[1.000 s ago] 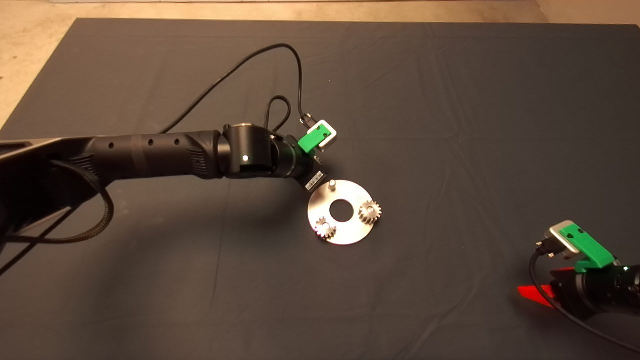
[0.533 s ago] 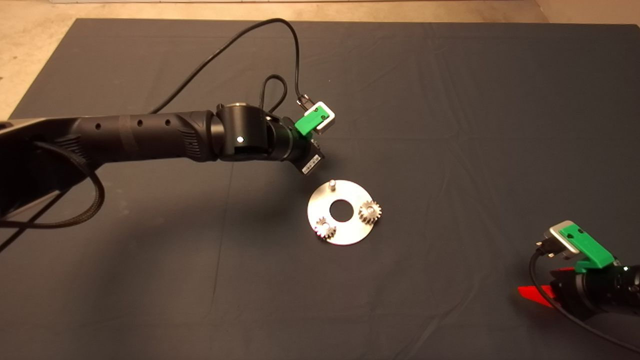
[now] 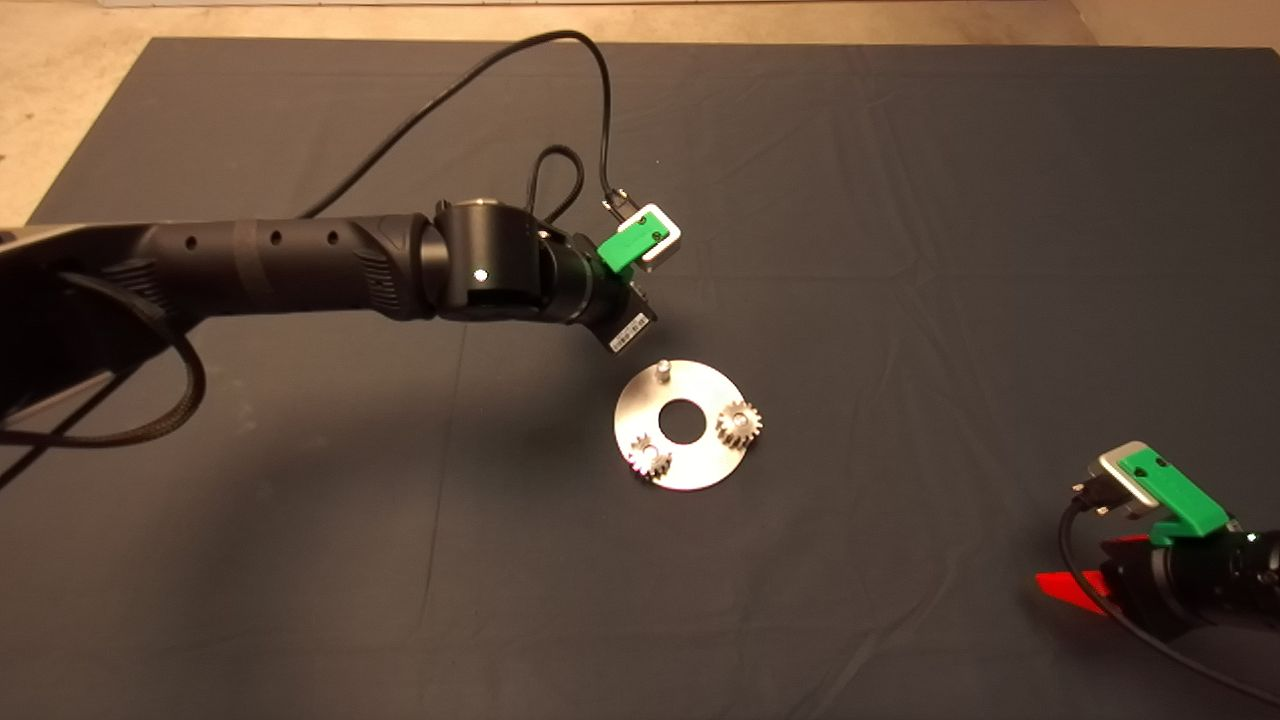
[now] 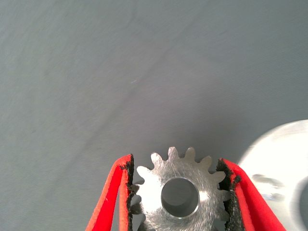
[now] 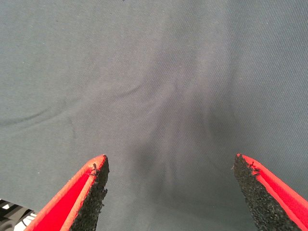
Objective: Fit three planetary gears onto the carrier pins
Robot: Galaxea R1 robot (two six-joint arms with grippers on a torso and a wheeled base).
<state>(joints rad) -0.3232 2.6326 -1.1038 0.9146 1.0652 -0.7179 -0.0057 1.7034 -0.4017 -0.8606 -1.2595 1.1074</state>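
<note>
now the left gripper (image 4: 178, 192), pinching the third gear (image 4: 179, 192) near the disc (image 3: 700, 470), must centre its hole over the bare pin (image 3: 661, 369); right gripper (image 5: 168, 192) waits spread.

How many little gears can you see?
3. Two gears sit on pins on the silver disc: one at its lower left, one at its right. The third gear is pinched in the left gripper.

Held gear (image 4: 179, 195) cut off by frame edge (lower teeth unseen); disc (image 4: 284, 168) only partly in frame.
</note>
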